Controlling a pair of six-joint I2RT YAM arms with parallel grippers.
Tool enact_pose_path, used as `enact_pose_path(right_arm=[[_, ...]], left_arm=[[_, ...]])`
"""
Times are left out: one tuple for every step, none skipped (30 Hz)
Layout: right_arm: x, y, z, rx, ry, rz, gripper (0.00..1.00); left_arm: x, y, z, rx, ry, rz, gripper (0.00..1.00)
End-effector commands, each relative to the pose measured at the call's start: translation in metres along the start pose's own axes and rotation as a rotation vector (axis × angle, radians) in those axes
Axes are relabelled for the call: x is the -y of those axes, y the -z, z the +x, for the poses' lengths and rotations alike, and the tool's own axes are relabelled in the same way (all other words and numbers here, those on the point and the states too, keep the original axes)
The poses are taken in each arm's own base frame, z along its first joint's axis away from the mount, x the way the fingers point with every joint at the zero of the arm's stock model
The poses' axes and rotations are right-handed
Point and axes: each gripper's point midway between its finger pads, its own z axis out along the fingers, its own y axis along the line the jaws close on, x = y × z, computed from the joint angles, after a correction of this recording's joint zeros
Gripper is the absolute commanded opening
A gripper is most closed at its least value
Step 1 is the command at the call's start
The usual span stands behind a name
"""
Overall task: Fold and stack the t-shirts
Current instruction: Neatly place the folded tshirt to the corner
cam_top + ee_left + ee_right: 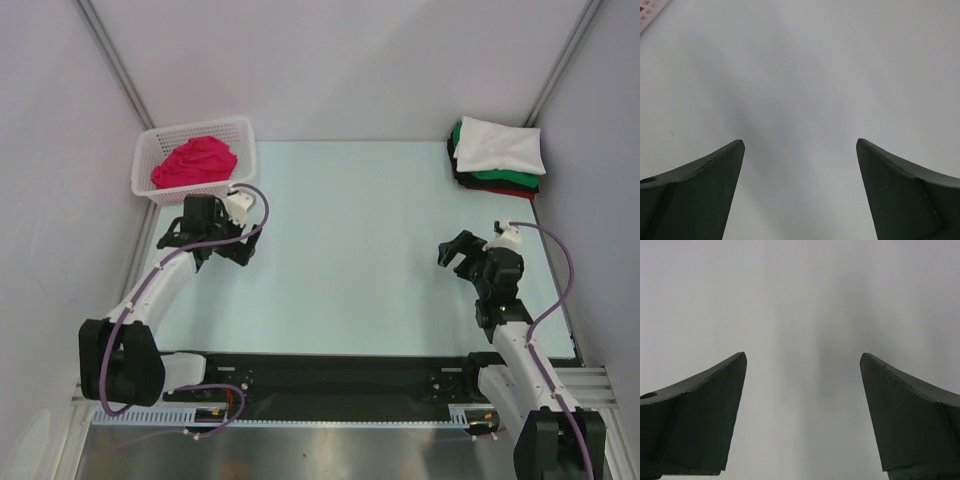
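Left hand [800,142] and right hand [803,356] are held spread apart, empty. Folded t-shirts [497,150] are stacked far right. The crumpled magenta-red t-shirt [195,162] is seen in the white basket [246,136]; it probably needs fetching next.

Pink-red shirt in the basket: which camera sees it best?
Top external view: the crumpled magenta-red cloth t-shirt shows plainly in the white plastic lattice basket. Left wrist catches only a basket corner; right wrist shows neither.

Cloth, plastic and a matt counter [350,260]
Magenta-red t-shirt [195,162]: soft, crumpled cloth. Basket [146,160]: white lattice plastic. Counter: smooth, pale, unglossed.
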Motion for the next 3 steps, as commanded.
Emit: enact_pose_path(right_arm=[[-0.0033, -0.003, -0.0134, 0.058, -0.001, -0.006, 1.0], [-0.0035, -0.003, -0.0137, 0.059, -0.001, -0.007, 1.0], [-0.0028, -0.0034, -0.0131, 0.057, 0.0, -0.004, 1.0]], left_arm=[[-0.0032, -0.0016, 0.0051, -0.009, 0.0, -0.006, 1.0], [-0.0048, -0.0018, 0.0047, -0.01, 0.009, -0.013, 1.0], [-0.006, -0.0031, 0.0047, -0.014, 0.017, -0.018, 1.0]])
